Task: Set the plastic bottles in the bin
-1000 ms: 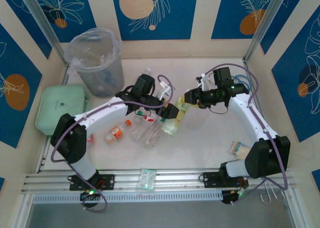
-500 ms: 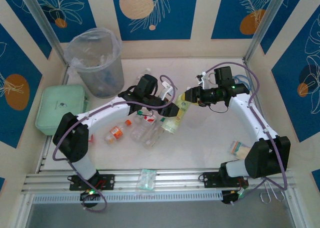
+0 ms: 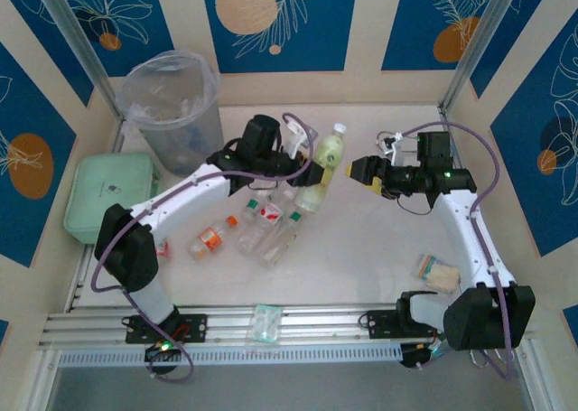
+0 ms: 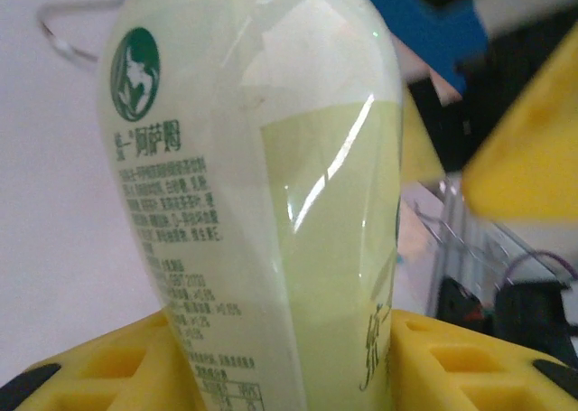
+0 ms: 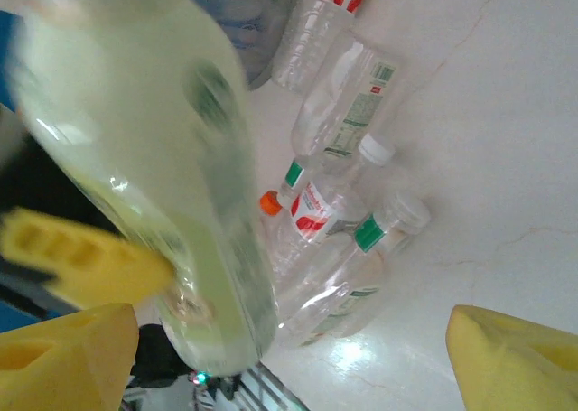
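The large pale green bottle (image 3: pixel 320 170) hangs tilted above the table's middle, white cap (image 3: pixel 339 130) pointing to the back, with my left gripper (image 3: pixel 305 174) shut on its lower body. In the left wrist view the bottle (image 4: pixel 253 203) stands between the yellow fingers (image 4: pixel 99 375). My right gripper (image 3: pixel 364 170) is open, just right of the bottle and apart from it; its wide-spread fingers (image 5: pixel 510 366) frame the blurred green bottle (image 5: pixel 153 158). Several small clear bottles (image 3: pixel 262 223) lie below my left arm, and they also show in the right wrist view (image 5: pixel 348 113). The grey bin (image 3: pixel 172 104) stands back left.
A mint-green lidded box (image 3: pixel 113 190) sits left of the bottles, in front of the bin. One flat wrapped packet (image 3: pixel 266 322) lies at the near rail and another (image 3: pixel 433 268) near the right arm's base. Wall panels close in the back and sides.
My right gripper opened, let go of the green bottle and drew back to the right. My left gripper shut on the bottle and carried it up and toward the back.
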